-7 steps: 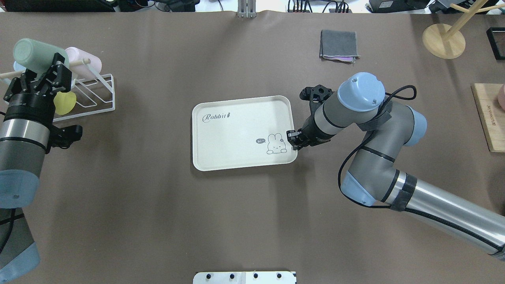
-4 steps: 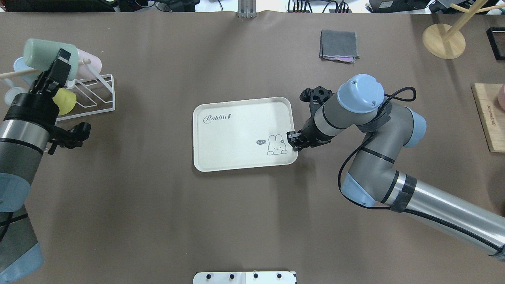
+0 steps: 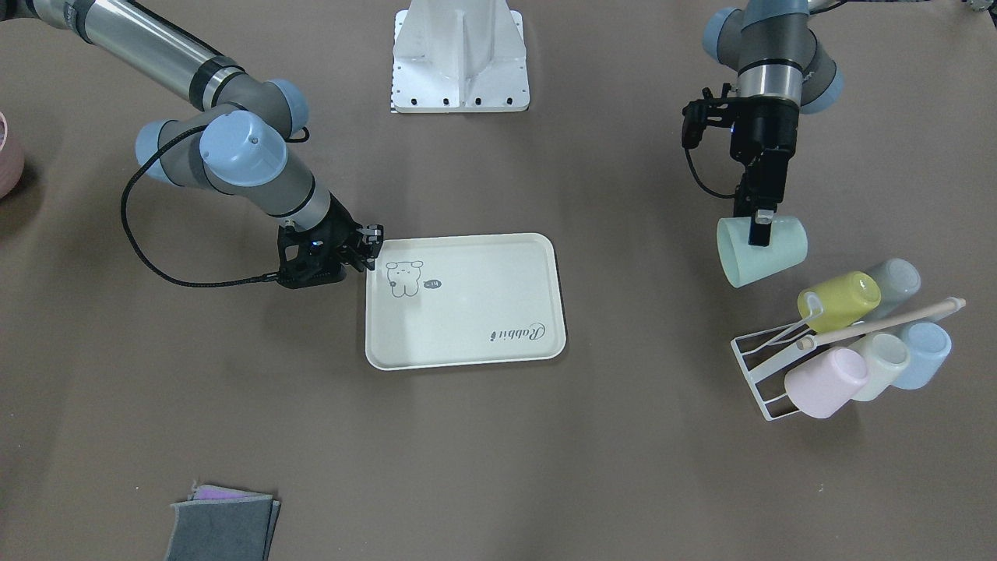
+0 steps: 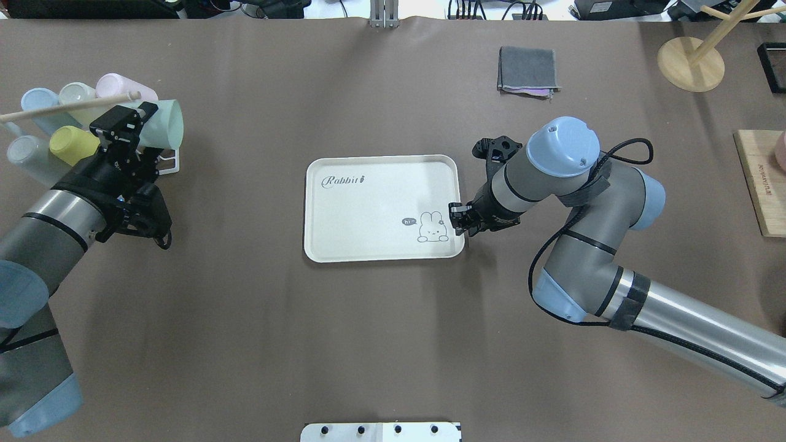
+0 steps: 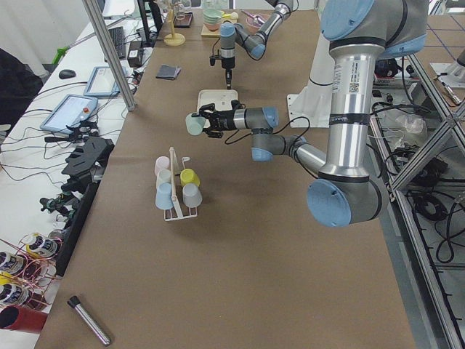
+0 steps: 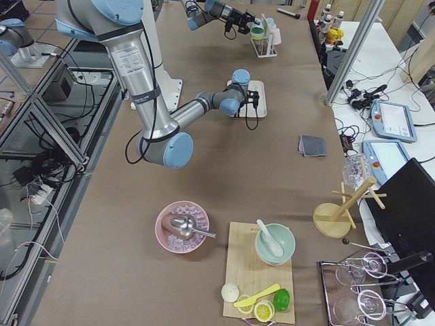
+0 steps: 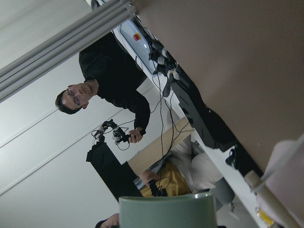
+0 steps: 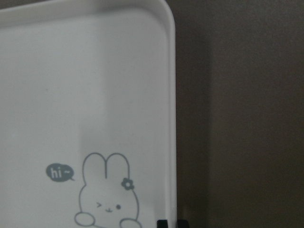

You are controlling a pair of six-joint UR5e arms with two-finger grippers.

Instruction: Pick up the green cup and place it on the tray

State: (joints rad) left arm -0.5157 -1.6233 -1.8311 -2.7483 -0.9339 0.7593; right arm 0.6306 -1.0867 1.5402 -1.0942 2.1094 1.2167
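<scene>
My left gripper [image 3: 762,227] is closed around the body of the pale mint green cup [image 3: 761,251], held on its side above the table beside the cup rack, its mouth towards the tray. In the overhead view the cup [image 4: 169,123] sticks out past the gripper [image 4: 136,123]. Its rim fills the bottom of the left wrist view [image 7: 166,211]. The cream tray [image 4: 368,209] lies flat mid-table. My right gripper [image 4: 458,218] is opening at the tray's right rim by the rabbit drawing [image 8: 107,190].
A white wire rack [image 3: 767,374] holds a yellow-green cup [image 3: 837,300], a pink cup [image 3: 826,382] and several more pale cups. A folded grey cloth [image 4: 528,70], a wooden stand [image 4: 691,61] and a wooden board [image 4: 761,184] lie at the far and right sides.
My left gripper has carried the green cup off the rack, to the right and nearer the robot, and turned its mouth towards the tray. The tray and right gripper shifted slightly.
</scene>
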